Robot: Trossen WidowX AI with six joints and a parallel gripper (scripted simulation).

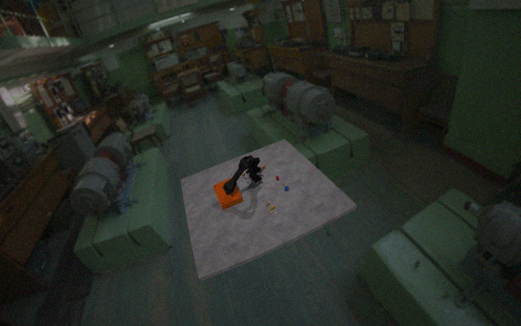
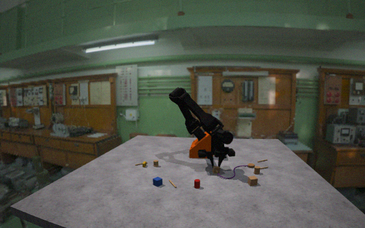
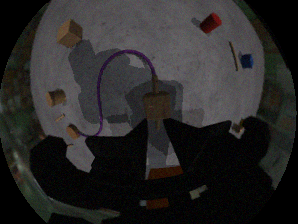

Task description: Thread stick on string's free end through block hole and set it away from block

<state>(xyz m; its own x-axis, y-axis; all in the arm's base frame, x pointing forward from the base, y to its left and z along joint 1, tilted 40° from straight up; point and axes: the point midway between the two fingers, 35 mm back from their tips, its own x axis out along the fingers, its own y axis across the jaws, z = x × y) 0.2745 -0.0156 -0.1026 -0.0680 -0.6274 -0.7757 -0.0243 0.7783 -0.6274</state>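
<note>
The wooden block (image 2: 216, 170) (image 3: 157, 106) stands on the table. The thin stick (image 3: 155, 84) lies in its hole: one part shows on the string side, and a short tip shows on the side facing my fingers. The purple string (image 2: 226, 178) (image 3: 126, 51) runs from the stick's far end in a curve to the round wooden button (image 2: 251, 165) (image 3: 73, 131). It is not visibly inside the block. My gripper (image 2: 216, 165) (image 3: 154, 120) is partly open and empty. Its fingertips are close to the block, on either side of the short tip. Contact cannot be told.
A tan cube (image 2: 252, 180) (image 3: 70, 33), a tan cylinder (image 2: 257, 170) (image 3: 56, 97) and loose sticks are on the button side. A red cylinder (image 2: 197, 183) (image 3: 211, 23), a blue cube (image 2: 157, 181) (image 3: 247, 61) and a loose stick (image 2: 172, 183) (image 3: 233, 56) are on the other side.
</note>
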